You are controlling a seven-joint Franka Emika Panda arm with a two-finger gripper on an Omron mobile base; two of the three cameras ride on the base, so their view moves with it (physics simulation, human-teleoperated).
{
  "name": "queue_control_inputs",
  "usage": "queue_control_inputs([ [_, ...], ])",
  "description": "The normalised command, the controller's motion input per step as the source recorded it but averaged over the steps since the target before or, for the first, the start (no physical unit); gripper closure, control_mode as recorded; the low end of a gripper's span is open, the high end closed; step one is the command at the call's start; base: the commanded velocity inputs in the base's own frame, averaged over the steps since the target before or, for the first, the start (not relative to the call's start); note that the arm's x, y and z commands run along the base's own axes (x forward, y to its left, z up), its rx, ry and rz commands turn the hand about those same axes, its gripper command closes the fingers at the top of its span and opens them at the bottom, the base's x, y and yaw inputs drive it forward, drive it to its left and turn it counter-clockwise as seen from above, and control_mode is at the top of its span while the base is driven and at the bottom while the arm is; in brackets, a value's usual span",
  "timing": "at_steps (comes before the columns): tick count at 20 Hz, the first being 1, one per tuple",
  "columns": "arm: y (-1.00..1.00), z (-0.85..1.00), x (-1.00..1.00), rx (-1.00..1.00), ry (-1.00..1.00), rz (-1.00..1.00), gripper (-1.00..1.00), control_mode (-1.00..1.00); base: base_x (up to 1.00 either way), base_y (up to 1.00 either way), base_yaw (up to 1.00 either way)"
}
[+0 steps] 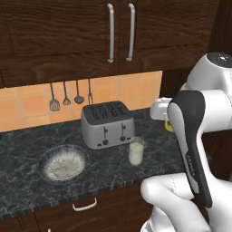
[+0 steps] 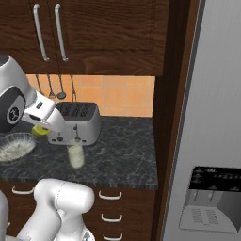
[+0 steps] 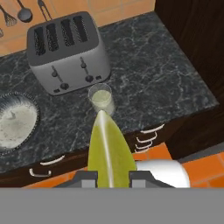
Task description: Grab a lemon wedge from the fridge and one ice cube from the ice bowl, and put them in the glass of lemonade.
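My gripper [image 3: 109, 176] is shut on the lemon wedge [image 3: 107, 148], a yellow-green sliver whose tip points at the glass of lemonade [image 3: 101, 98] below. In the left base view the wedge [image 1: 168, 126] peeks out under the hand, up and to the right of the glass [image 1: 136, 151]. From the right base view the gripper [image 2: 42, 129] hangs above the counter, left of the glass [image 2: 76, 155]. The speckled ice bowl [image 1: 63, 147] sits left of the glass; its contents are too blurred to tell. The grey fridge [image 2: 207, 117] stands at the right, doors closed.
A silver toaster [image 1: 108, 124] stands right behind the glass. Utensils [image 1: 66, 96] hang on the orange tile wall, with dark wall cabinets [image 1: 68, 31] above. A tall dark wooden panel [image 2: 165, 113] separates the black counter [image 2: 127, 150] from the fridge.
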Motion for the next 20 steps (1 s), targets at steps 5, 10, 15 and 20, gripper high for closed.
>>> queue_control_inputs([
  [5, 0.19, -0.63, 0.28, 0.06, 0.00, 0.00, 1.00, -1.00, 0.00, 0.00, 0.00],
  [10, 0.01, -0.57, 0.69, 0.00, 0.02, 0.00, 1.00, -1.00, 0.00, 0.00, 0.00],
  [15, 0.01, -0.23, 0.27, -0.02, 0.02, 0.00, 1.00, -1.00, 0.00, 0.00, 0.00],
  [20, 0.00, -0.13, 0.11, 0.00, 0.00, 0.00, 1.00, -1.00, 0.00, 0.00, 0.00],
])
